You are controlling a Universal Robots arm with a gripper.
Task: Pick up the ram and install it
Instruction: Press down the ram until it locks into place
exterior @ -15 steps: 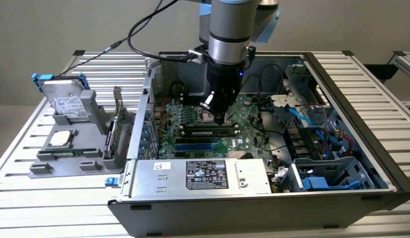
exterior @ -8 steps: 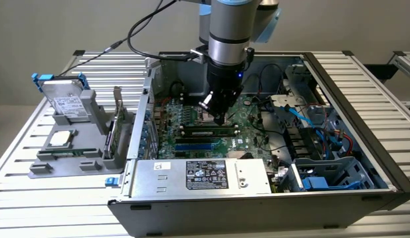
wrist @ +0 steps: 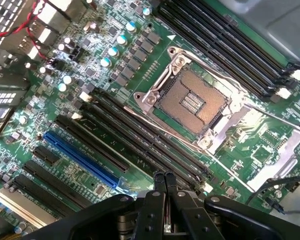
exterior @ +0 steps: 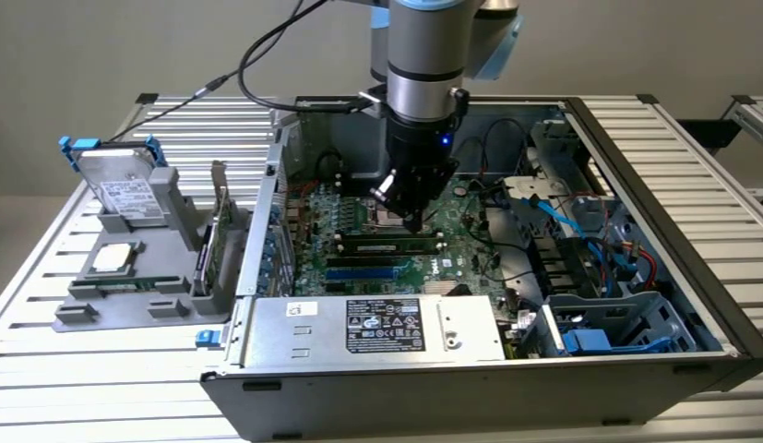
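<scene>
The ram (exterior: pixel 391 245) lies at the centre of the exterior view, seated flat along a slot on the motherboard (exterior: pixel 480 242) inside the open computer case (exterior: pixel 676 221), just below the tip of the end effector (exterior: pixel 413 220). It looks like a long, narrow, dark-green stick with a row of black chips and a pale label along its face, running left to right in the frame.

As a judgement, it should be light and stiff but thin and fragile: bending or twisting could crack it, and its faces are smooth, so the sound place to hold it is by the two long faces near the middle, keeping pressure off the gold edge contacts and the chips.

The end effector hangs from the arm at the upper centre of the exterior view, pointing down over the board. In the wrist view its fingers (wrist: pixel 160 186) are pressed together at the lower centre of the frame with nothing between them, above the black memory slots (wrist: pixel 140 137) and beside the open processor socket (wrist: pixel 192 102). The case rests on a slatted metal worktop (exterior: pixel 37 305).
</scene>
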